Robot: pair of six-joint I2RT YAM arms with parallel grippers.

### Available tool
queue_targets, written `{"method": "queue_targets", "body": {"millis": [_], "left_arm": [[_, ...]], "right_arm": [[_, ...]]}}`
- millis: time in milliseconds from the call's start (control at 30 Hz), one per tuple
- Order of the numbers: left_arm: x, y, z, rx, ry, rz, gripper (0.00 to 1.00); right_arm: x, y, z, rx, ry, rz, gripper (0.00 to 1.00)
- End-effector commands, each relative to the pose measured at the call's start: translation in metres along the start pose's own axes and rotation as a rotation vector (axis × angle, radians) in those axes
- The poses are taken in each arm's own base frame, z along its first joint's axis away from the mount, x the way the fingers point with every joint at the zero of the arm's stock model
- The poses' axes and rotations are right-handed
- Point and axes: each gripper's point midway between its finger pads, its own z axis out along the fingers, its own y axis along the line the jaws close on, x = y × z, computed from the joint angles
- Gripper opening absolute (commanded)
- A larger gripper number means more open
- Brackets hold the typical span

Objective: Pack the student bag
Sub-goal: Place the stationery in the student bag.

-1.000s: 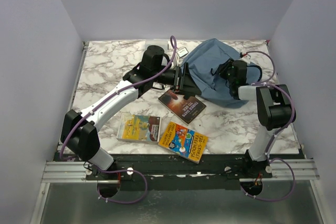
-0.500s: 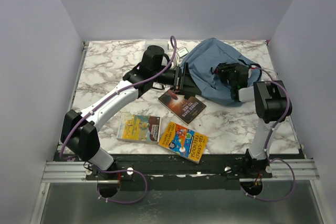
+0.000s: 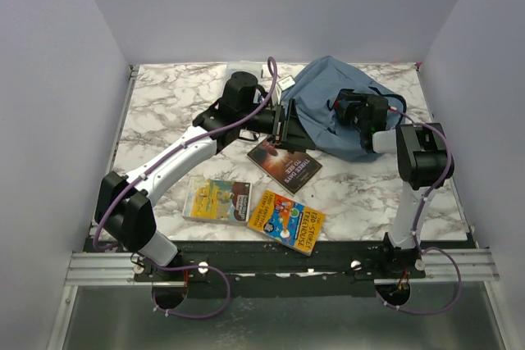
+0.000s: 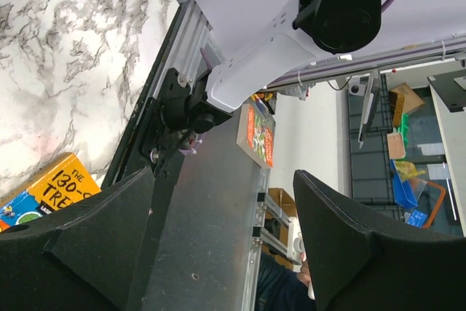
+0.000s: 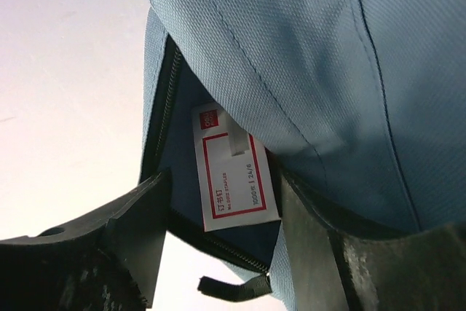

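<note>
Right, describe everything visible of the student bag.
The student bag is soft dusty-blue woven fabric, slumped at the far right of the marble table. Its black zip gapes open; a white, red-bordered staples box lies inside. The right gripper, jaws apart, faces that mouth; the left gripper sits at the bag's edge toward the table's middle.

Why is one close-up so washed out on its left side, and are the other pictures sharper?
Right wrist view: the backdrop beside the student bag is blown out near white, yet its weave and the red-bordered label are crisp; the right gripper is dark, underexposed. Left wrist view: the left gripper is a dark silhouette, the marble table bright. Top external view: even light, faint shadows, sharp.
</note>
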Motion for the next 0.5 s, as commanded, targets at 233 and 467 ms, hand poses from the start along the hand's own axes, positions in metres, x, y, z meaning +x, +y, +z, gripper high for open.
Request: {"method": "queue_targets", "body": {"millis": [233, 467], "left_arm": [[0.006, -0.015, -0.002, 0.039, 0.011, 0.044, 0.8], [0.008, -0.018, -0.001, 0.043, 0.015, 0.051, 0.8]], "right_arm": [[0.003, -0.008, -0.03, 0.11, -0.001, -0.156, 0.46], [0.012, 0.016, -0.012, 0.045, 0.061, -0.193, 0.26]]}}
